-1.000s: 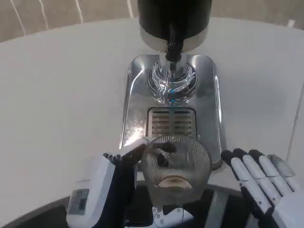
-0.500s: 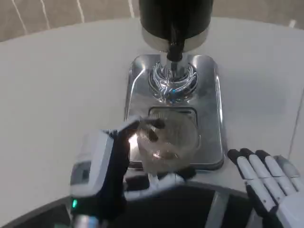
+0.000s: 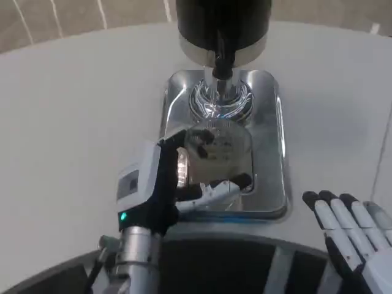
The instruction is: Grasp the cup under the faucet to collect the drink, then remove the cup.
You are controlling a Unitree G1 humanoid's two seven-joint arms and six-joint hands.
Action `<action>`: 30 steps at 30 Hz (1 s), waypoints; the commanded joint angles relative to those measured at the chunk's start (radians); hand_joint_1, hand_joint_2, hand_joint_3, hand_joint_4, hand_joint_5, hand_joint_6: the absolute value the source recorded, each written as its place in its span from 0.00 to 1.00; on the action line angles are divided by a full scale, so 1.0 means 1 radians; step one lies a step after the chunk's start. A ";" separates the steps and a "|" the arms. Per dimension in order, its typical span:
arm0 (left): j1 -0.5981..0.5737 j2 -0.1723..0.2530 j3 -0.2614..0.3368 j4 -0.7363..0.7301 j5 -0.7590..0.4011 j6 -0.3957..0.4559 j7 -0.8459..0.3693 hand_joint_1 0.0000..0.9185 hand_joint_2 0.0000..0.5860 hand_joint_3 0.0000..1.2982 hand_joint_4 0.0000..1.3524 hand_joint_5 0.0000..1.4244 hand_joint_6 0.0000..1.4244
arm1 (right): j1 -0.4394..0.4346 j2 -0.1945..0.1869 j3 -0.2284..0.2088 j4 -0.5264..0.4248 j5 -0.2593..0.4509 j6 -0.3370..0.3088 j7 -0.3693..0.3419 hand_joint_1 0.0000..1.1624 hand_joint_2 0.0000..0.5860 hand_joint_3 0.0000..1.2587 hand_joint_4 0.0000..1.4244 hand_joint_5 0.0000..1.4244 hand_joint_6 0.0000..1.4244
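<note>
Step in hand: I'm carrying the cup [image 3: 219, 156] in toward the faucet [image 3: 222, 58], so this is the lining-up bit before any drink comes out.
Cup: clear ribbed glass, over the drip tray [image 3: 269, 98], just short of the faucet and close to the shiny round base below it. Can't tell if it's resting on the tray or hovering a touch.
Left hand: my left hand [image 3: 160, 184] is wrapped around the cup from its left side, fingers [image 3: 211, 191] curling under the near wall. Grip looks solid.
Right hand: my right hand [image 3: 352, 226] holds nothing, fingers spread flat over the surface [image 3: 73, 110], well off to the side of the faucet.
How I'd do it: keep the cup upright, nudge it until the rim's centre sits straight below the faucet, and don't let the glass clip the metal column.
Since a second ago: the cup was back at the tray's edge farthest from the faucet; it has now travelled across the grille toward it. Right hand barely shifted.
</note>
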 commanded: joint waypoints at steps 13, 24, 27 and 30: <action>-0.299 0.027 -0.044 0.402 -0.051 -0.062 0.142 0.65 0.16 0.92 0.84 0.99 1.00 | 0.028 0.016 0.018 -0.022 -0.024 0.042 0.003 0.36 0.79 0.00 0.00 0.00 0.00; -0.240 0.051 -0.053 0.354 -0.072 -0.050 0.101 0.44 0.13 0.31 0.36 0.64 0.84 | 0.026 0.008 0.029 -0.018 -0.011 0.042 0.007 0.36 0.79 0.00 0.00 0.00 0.00; -0.229 0.059 -0.062 0.339 -0.083 -0.041 0.057 0.39 0.11 0.15 0.18 0.50 0.68 | 0.027 0.004 0.027 -0.022 -0.001 0.042 0.012 0.36 0.79 0.00 0.00 0.00 0.00; -0.222 0.065 -0.068 0.322 -0.083 -0.042 0.038 0.36 0.09 0.08 0.08 0.41 0.55 | 0.026 0.003 0.025 -0.030 0.006 0.043 0.019 0.36 0.80 0.00 0.00 0.00 0.00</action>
